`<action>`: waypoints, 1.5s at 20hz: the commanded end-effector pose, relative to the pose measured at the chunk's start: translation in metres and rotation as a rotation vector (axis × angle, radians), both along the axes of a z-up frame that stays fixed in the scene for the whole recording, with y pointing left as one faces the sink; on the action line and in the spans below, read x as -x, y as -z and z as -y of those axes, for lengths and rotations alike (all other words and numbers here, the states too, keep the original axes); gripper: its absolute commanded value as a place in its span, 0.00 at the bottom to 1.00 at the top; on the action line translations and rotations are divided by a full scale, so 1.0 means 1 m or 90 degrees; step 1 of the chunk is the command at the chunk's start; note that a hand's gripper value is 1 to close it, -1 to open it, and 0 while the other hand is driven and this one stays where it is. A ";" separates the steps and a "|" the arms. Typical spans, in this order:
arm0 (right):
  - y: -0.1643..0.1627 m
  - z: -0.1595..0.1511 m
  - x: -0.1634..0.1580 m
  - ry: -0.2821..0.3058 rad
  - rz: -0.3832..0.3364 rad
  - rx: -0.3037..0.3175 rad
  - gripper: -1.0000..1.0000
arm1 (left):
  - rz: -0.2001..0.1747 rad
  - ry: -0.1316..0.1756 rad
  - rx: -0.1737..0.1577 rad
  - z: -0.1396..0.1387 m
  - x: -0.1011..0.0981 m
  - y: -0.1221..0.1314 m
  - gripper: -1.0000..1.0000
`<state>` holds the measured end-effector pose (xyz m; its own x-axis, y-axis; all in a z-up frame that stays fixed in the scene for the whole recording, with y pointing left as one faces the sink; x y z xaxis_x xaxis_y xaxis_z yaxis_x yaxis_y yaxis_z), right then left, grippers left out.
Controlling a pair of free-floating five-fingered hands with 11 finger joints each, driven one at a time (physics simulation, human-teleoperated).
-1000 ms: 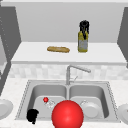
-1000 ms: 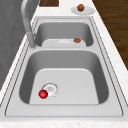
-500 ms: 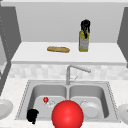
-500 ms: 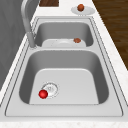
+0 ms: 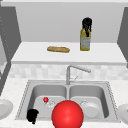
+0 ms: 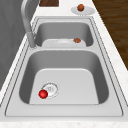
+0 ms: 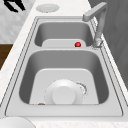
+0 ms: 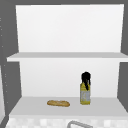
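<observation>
Bottle (image 5: 85, 40) upright just above shelf (image 5: 105, 55), right hand (image 5: 87, 25) gripping its top.

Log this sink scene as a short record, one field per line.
Right hand: right hand up above the shelf, fingers curled over the top of the yellow bottle
Left hand: left hand at the sink's front left rim
Shelf: bread loaf left of the bottle
Left basin: small red ball beside the drain
Right basin: white plate on the floor
Foreground: large red ball
</observation>
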<state>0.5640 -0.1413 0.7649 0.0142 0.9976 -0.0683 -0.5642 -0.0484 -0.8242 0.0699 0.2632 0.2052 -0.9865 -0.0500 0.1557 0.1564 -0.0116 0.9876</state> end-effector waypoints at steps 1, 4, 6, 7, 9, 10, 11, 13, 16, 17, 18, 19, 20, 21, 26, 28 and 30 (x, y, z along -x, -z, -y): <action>-0.013 0.002 0.018 0.000 -0.013 0.000 1.00 | 0.000 0.000 0.000 0.000 0.000 0.000 0.50; -0.018 0.003 0.032 0.005 -0.015 0.001 1.00 | 0.000 0.000 0.000 0.000 0.000 0.000 0.50; -0.013 0.003 0.031 0.000 -0.013 0.002 1.00 | 0.000 0.000 0.000 0.000 0.000 0.000 0.50; -0.012 0.004 0.028 -0.001 -0.016 0.003 1.00 | 0.000 0.000 0.000 0.000 0.000 0.000 0.50; -0.007 0.004 0.027 0.001 -0.015 0.003 1.00 | 0.000 0.000 0.000 0.000 0.000 0.000 0.50; -0.004 0.004 0.027 0.001 -0.018 0.004 1.00 | 0.000 0.000 0.000 0.000 0.000 0.000 0.50; -0.003 0.006 0.029 -0.001 -0.019 -0.001 1.00 | 0.000 0.000 0.000 0.000 0.000 0.000 0.50; 0.001 0.007 0.033 0.001 -0.018 -0.005 1.00 | 0.000 0.000 0.000 0.000 0.000 0.000 0.50; 0.007 0.007 0.035 0.001 -0.019 -0.002 1.00 | 0.000 0.000 0.000 0.000 0.000 0.000 0.50; 0.007 0.007 0.037 0.001 -0.019 -0.001 1.00 | 0.000 0.000 0.000 0.000 0.000 0.000 0.50; 0.010 0.007 0.036 0.001 -0.019 0.000 1.00 | 0.000 0.000 0.000 0.000 0.000 0.000 0.50; 0.013 0.007 0.036 0.001 -0.019 0.002 1.00 | 0.000 0.000 0.000 0.000 0.000 0.000 0.50; 0.016 0.008 0.037 0.001 -0.019 0.002 1.00 | 0.000 0.000 0.000 0.000 0.000 0.000 0.50; 0.022 0.010 0.037 0.001 -0.019 0.002 1.00 | 0.000 0.000 0.000 0.000 0.000 0.000 0.50; 0.044 0.010 0.038 0.001 -0.019 -0.001 1.00 | 0.000 0.000 0.000 0.000 0.000 0.000 0.50; 0.042 0.015 0.037 0.001 -0.019 -0.009 1.00 | 0.000 0.000 0.000 0.000 0.000 0.000 0.50; 0.042 0.018 0.036 0.001 -0.021 -0.015 1.00 | 0.000 0.000 0.000 0.000 0.000 0.000 0.50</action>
